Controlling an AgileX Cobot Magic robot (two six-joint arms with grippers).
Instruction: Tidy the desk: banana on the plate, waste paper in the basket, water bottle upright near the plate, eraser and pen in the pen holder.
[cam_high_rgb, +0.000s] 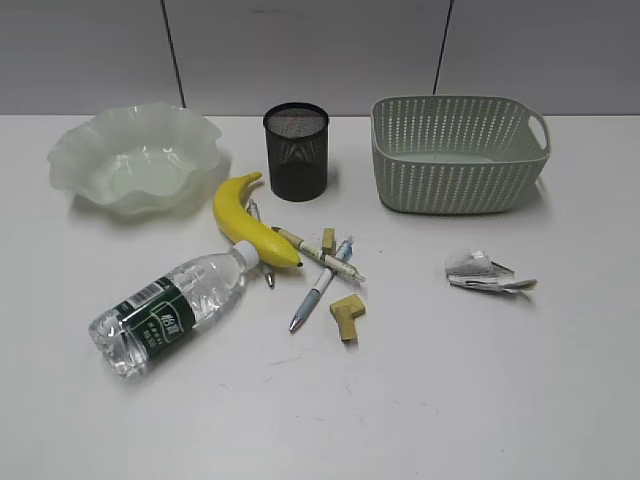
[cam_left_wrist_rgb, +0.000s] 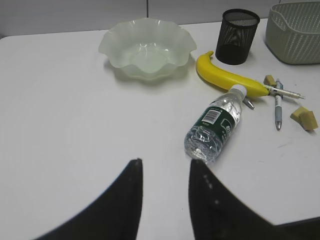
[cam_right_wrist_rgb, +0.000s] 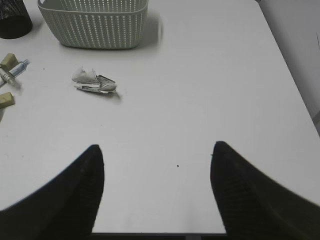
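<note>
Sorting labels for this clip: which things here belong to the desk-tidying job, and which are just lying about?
Job things:
- curved yellow banana
- ruffled pale-green glass plate
- crumpled white waste paper
- perforated sage-green basket
- lying clear water bottle
- black mesh pen holder
- tan erasers
- pens

Lying about: nothing seen.

At the far side of the scene stands a plain grey panelled wall (cam_high_rgb: 300, 50), divided by two thin dark seams: one towards the left (cam_high_rgb: 172, 50) and one towards the right (cam_high_rgb: 442, 45), both slightly slanted. In the right wrist view, a tiny dark speck (cam_right_wrist_rgb: 177, 166) lies on the near part of the desk (cam_right_wrist_rgb: 210, 90).
</note>
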